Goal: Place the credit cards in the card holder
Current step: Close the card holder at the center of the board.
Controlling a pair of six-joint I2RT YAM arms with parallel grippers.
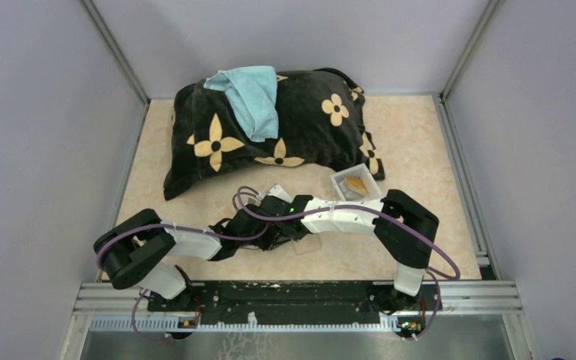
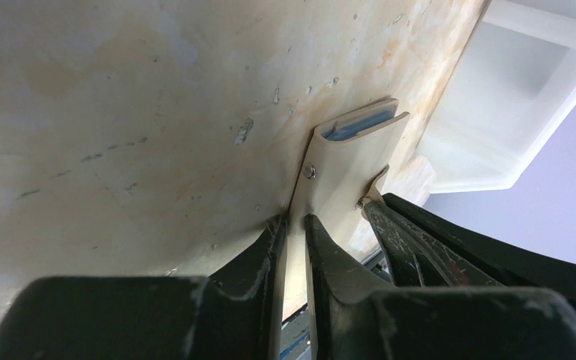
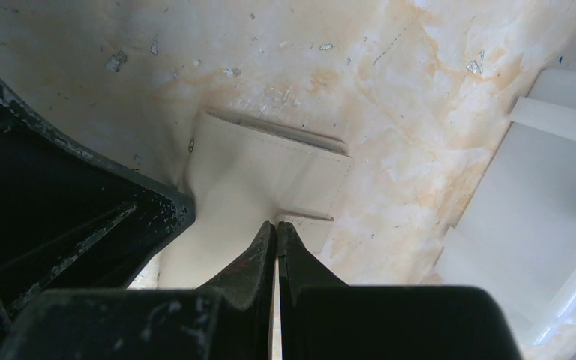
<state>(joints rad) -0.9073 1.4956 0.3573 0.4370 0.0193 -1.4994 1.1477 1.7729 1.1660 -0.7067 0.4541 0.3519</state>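
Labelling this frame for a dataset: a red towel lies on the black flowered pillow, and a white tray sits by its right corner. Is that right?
Not quite: the towel is light blue, not red, as the top external view shows. It does lie on the black flowered pillow, and the white tray sits by its right corner.

There is one card holder [image 3: 262,172], one white tray [image 1: 335,180], one black flowered pillow [image 1: 300,127] and one pale blue cloth [image 1: 251,94]. One gold-yellow card [image 1: 356,184] shows in the tray; cards inside the holder cannot be counted. There are two arms, the left arm [image 1: 187,244] and the right arm [image 1: 345,216].
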